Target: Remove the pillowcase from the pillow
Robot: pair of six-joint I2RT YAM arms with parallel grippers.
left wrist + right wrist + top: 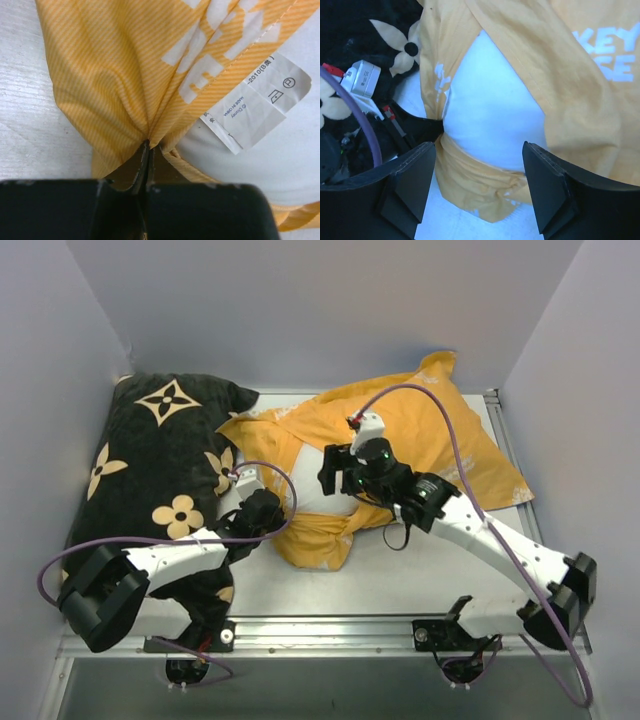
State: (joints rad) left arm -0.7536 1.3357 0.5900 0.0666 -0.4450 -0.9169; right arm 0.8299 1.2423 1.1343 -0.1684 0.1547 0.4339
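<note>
Left gripper (148,152) was pinched shut on a gather of the orange pillowcase (430,430) near its mouth. Right gripper (480,195) hung with fingers apart above the bared white pillow (490,115), mid table (400,580). Judged best: right bites deep into pillow, left anchors fabric, both pull opposite ways.

Orange-yellow pillowcase (430,430), white lettering facing up, lies rumpled just right of the black flowered cushion (160,460), touching it; at its bunched, parted end nearest that cushion the plain white pillow (490,115) bulges out, mostly covered
</note>
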